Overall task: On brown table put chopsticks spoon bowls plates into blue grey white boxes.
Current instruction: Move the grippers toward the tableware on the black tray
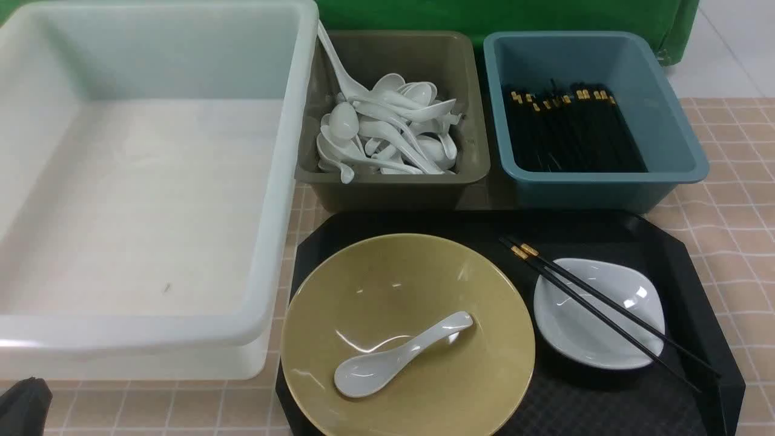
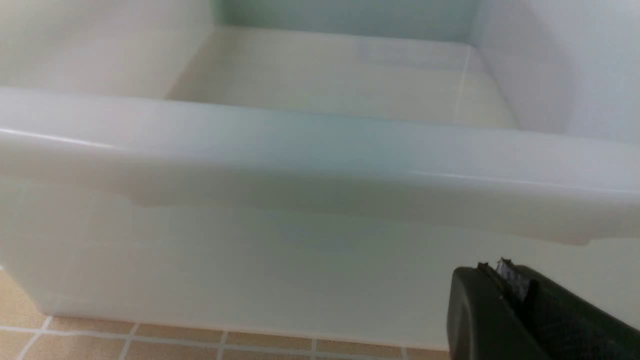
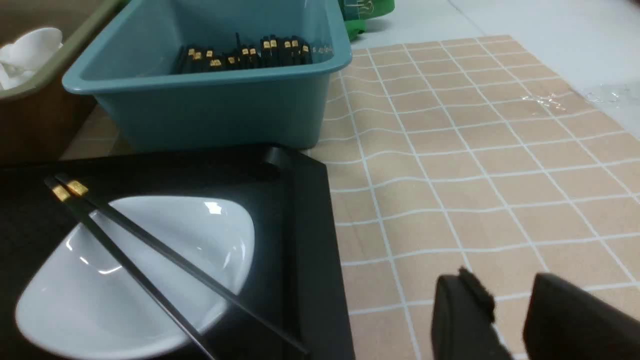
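Observation:
A black tray (image 1: 678, 254) holds an olive bowl (image 1: 484, 315) with a white spoon (image 1: 399, 354) in it, and a white plate (image 1: 581, 339) with a pair of black chopsticks (image 1: 605, 303) across it. Behind stand a large white box (image 1: 284, 181), a grey box (image 1: 472, 163) with several spoons, and a blue box (image 1: 684, 139) with several chopsticks. My left gripper (image 2: 502, 267) is shut and empty, close to the white box's near wall (image 2: 300, 265). My right gripper (image 3: 505, 282) is open and empty over the tablecloth, right of the tray (image 3: 310, 240), plate (image 3: 220, 240) and chopsticks (image 3: 150, 245).
A checked brown tablecloth (image 1: 738, 181) covers the table. A green panel (image 1: 496, 15) stands behind the boxes. Pale floor (image 1: 726, 42) lies beyond the table's far right. A dark part of my left arm (image 1: 24, 406) shows at the bottom left corner.

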Robot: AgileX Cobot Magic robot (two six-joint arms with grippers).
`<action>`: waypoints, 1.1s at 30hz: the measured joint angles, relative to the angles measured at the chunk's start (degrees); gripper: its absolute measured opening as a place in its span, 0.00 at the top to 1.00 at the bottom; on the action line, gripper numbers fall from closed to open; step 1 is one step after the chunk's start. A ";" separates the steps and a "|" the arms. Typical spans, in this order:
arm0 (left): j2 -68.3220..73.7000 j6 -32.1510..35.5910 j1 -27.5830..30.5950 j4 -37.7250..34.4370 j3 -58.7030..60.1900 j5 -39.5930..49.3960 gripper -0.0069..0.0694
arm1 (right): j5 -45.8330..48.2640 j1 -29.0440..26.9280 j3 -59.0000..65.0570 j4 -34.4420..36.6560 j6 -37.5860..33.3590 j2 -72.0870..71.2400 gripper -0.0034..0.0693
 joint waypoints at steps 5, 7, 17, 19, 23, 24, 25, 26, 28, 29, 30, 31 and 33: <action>0.00 0.00 0.00 0.00 0.00 0.00 0.91 | 0.00 0.00 0.00 0.00 0.00 0.00 0.63; 0.00 0.00 0.00 0.00 0.00 0.00 0.91 | 0.00 0.00 0.00 0.00 0.00 0.00 0.63; 0.00 0.00 0.00 0.00 0.00 0.00 0.91 | 0.00 0.00 0.00 0.00 0.00 0.00 0.63; 0.00 0.00 0.00 0.00 0.00 0.00 0.91 | 0.00 0.00 0.00 0.00 0.00 0.00 0.63; 0.00 0.00 0.00 0.00 0.00 0.00 0.91 | 0.00 0.00 0.00 0.00 0.00 0.00 0.63; 0.00 0.00 0.00 0.00 0.00 0.00 0.91 | 0.00 0.00 0.00 0.00 0.00 0.00 0.63; 0.00 0.00 0.00 0.00 0.00 0.00 0.91 | 0.00 0.00 0.00 0.00 0.00 0.00 0.63; 0.00 0.00 0.00 0.00 0.00 0.00 0.91 | 0.00 0.00 0.00 -0.04 0.00 0.00 0.63; 0.00 0.00 0.00 0.00 0.00 0.00 0.91 | 0.00 0.00 0.00 -0.11 -0.53 0.00 0.63; 0.00 0.00 0.00 0.00 0.00 0.00 0.91 | 0.00 0.00 0.00 -0.11 -0.75 0.00 0.63; 0.00 0.00 0.00 0.00 0.00 0.00 0.91 | 0.00 0.00 0.00 -0.11 -0.91 0.00 0.63; 0.00 0.00 0.00 0.00 0.00 0.00 0.91 | 0.00 0.00 0.00 -0.12 -1.07 0.00 0.63; 0.00 0.00 0.00 0.00 0.00 0.00 0.91 | 0.00 0.00 0.00 -0.17 -1.07 0.00 0.63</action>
